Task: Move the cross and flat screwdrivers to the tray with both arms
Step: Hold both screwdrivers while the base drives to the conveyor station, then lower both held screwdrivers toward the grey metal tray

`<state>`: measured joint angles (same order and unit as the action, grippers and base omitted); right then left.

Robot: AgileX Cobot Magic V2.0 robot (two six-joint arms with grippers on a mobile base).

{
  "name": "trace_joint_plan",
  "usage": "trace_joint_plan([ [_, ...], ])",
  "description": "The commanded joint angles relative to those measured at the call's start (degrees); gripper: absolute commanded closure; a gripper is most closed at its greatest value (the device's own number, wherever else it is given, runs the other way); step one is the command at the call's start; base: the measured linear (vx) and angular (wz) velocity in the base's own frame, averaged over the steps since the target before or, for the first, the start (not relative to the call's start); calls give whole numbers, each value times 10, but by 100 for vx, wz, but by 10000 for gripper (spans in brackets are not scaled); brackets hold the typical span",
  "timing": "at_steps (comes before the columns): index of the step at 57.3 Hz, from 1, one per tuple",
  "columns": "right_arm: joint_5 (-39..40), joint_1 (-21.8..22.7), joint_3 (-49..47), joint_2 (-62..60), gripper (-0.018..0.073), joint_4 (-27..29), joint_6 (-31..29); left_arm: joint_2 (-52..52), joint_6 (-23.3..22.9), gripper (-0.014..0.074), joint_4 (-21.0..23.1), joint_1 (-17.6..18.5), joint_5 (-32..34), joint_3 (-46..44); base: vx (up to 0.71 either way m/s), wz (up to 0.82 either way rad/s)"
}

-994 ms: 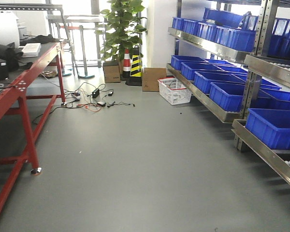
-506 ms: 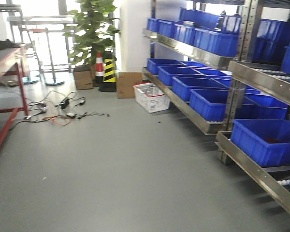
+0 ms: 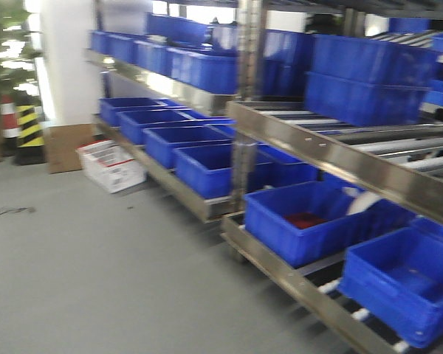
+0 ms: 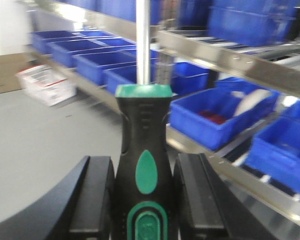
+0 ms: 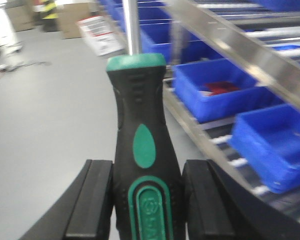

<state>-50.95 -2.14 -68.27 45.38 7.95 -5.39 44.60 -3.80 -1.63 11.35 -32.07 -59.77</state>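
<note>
Clamping left hand (image 4: pixel 145 200) on one screwdriver (image 4: pixel 142 150), right hand (image 5: pixel 145 202) on the other screwdriver (image 5: pixel 140 140), we should steady both shafts toward the tray.

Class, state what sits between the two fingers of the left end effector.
A screwdriver: in the left wrist view its black-and-green handle fills the gap, clamped by the left end effector.
</note>
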Motion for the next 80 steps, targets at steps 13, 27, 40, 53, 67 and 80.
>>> trace_joint_plan([
  [13,54,-1,-17,2,568,2,-5,-5,-5,596,3,3,56,-21,42,-75],
  [27,54,-1,-17,2,568,2,-5,-5,-5,596,3,3,56,-21,37,-70],
  [40,54,-1,-17,2,568,2,-5,-5,-5,596,3,3,56,-21,32,-71],
  [53,54,-1,-17,2,568,2,-5,-5,-5,596,3,3,56,-21,28,-81],
  [67,54,-1,-17,2,568,2,-5,-5,-5,596,3,3,56,-21,26,-61],
  [80,53,-1,-17,2,568,2,-5,-5,-5,596,3,3,56,-21,29,-23],
])
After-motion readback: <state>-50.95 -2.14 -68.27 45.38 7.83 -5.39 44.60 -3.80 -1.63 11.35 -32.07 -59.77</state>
